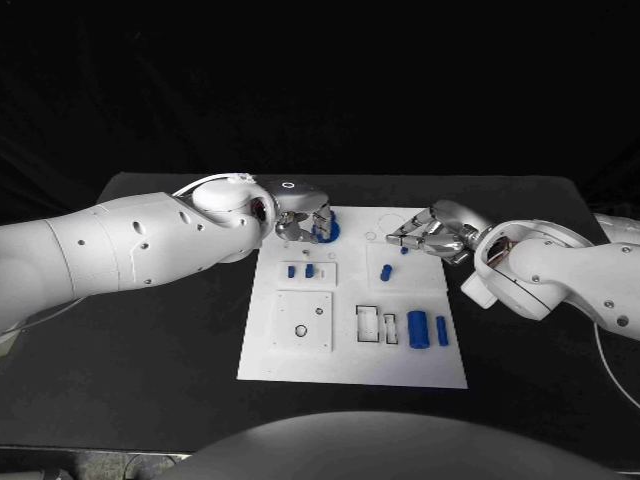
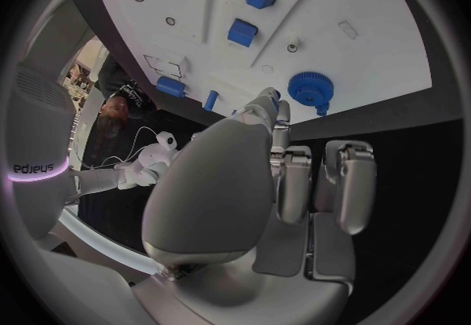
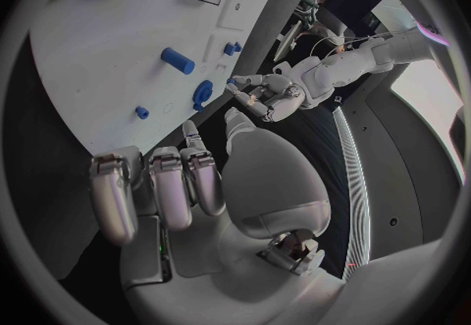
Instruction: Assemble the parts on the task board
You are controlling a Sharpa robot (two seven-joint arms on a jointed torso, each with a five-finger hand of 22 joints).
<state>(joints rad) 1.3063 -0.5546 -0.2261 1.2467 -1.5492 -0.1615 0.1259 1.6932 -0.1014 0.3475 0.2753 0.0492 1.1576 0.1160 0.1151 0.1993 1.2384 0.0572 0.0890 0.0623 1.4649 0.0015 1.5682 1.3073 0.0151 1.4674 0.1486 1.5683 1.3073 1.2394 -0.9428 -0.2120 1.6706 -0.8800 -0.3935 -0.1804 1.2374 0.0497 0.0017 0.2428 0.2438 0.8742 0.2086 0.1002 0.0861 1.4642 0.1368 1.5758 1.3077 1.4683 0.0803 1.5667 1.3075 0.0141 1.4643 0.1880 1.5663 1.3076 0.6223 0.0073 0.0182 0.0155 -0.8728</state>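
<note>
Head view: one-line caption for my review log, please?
Both hands hover over the white task board's far end, blue parts lying on it.

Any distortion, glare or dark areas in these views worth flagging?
Head view: white task board evenly lit, black table and surroundings nearly lost in darkness. Both wrist views: fisheye bends the board's edges; bright sheen on each robot hand's silver fingers.

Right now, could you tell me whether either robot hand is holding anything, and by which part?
Nothing is held: the left robot hand hovers by the blue gear, the right robot hand above the board's far edge.
</note>
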